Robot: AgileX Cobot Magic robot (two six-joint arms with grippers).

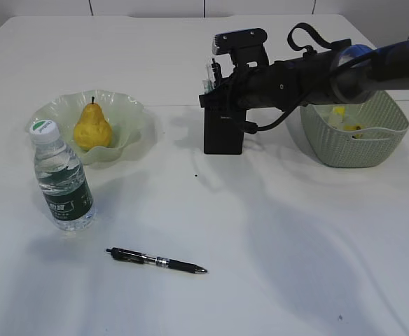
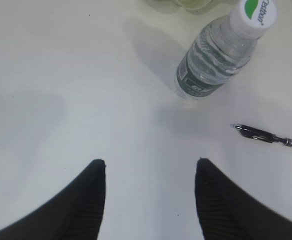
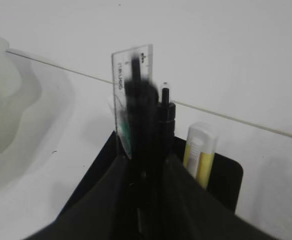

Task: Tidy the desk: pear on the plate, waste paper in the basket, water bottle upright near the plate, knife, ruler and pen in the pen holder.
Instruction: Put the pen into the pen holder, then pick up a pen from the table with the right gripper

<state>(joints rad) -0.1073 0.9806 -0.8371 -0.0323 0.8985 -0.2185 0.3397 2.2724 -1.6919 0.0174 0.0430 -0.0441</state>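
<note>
The yellow pear (image 1: 92, 127) lies on the pale green plate (image 1: 131, 112). The water bottle (image 1: 63, 183) stands upright in front of the plate and also shows in the left wrist view (image 2: 213, 55). A black pen (image 1: 157, 261) lies on the desk near the front (image 2: 271, 137). My right gripper (image 3: 146, 165) is over the black pen holder (image 1: 223, 133), opening at a blurred dark pen (image 3: 136, 95). The clear ruler (image 3: 121, 75) and a yellow knife (image 3: 200, 152) stand in the holder. Yellow waste paper (image 1: 348, 126) lies in the sage-green basket (image 1: 351, 147). My left gripper (image 2: 150, 162) is open and empty over bare desk.
The right arm (image 1: 316, 70) stretches from the right edge across the basket to the holder. A thin seam (image 3: 246, 122) runs across the desk behind the holder. The plate's rim (image 3: 1, 115) shows at the left of the right wrist view.
</note>
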